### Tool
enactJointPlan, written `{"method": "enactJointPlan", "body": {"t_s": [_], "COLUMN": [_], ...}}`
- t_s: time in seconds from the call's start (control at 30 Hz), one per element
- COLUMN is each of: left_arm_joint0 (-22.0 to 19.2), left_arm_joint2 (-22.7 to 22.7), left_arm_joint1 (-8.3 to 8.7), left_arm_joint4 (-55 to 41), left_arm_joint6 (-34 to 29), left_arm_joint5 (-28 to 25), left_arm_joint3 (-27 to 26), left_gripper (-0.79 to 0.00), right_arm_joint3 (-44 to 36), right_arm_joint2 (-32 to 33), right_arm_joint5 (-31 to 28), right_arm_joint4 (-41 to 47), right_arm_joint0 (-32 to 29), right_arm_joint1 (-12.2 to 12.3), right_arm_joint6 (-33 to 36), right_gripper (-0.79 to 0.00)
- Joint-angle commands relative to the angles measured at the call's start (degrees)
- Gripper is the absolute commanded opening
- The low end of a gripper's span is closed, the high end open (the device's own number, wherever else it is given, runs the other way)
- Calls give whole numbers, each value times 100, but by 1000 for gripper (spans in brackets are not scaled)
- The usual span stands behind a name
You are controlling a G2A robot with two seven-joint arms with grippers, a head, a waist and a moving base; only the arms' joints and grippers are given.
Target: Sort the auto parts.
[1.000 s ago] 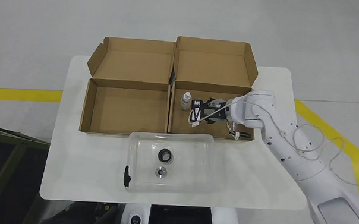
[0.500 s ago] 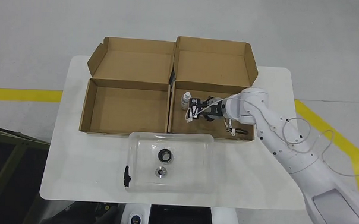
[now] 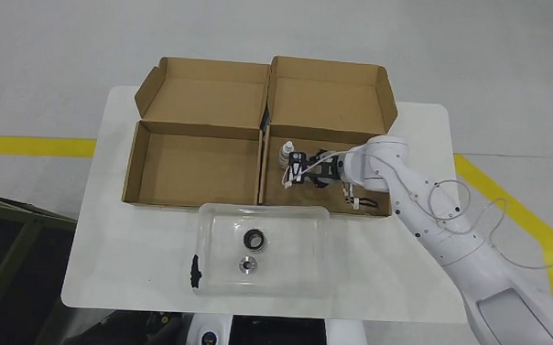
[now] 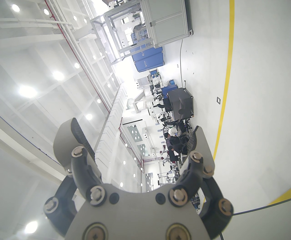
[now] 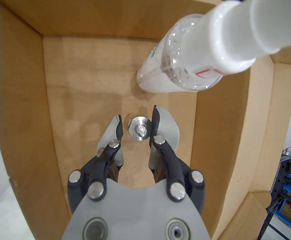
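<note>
Silver round metal part [image 5: 139,131], stepped top, on brown cardboard box [image 5: 86,79] floor between right hand [image 5: 137,112] fingers, narrowly apart; white plastic bottle [image 5: 181,68] beside, cap cut off | top view: hand covers part | left wrist view: left hand [image 4: 136,138] fingers wide apart

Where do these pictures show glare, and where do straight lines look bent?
Left wrist view: bright ceiling lamps glare white behind the open left tool, and the yellow floor line bows. Right wrist view: even light, highlights on the clear plastic bottle with white cap and the round silver metal part.
</note>
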Motion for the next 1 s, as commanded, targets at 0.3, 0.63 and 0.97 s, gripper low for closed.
{"method": "enactJointPlan", "body": {"t_s": [0.3,0.63,0.97], "left_arm_joint0": [0,0,0], "left_arm_joint2": [0,0,0], "left_arm_joint1": [0,0,0], "left_arm_joint4": [0,0,0], "left_arm_joint6": [0,0,0], "left_arm_joint5": [0,0,0], "left_arm_joint3": [0,0,0], "left_gripper": [0,0,0], "right_arm_joint3": [-646,-1744,-2998], "right_arm_joint2": [624,1483,1815], "right_arm_joint5": [-218,-240,272], "right_arm_joint4": [327,871,1332], "right_arm_joint0": [-309,-1090,-2113], "right_arm_joint1": [195,476,611], "right_arm_joint6": [53,171,117], "right_gripper": [-425,-413,-182]}}
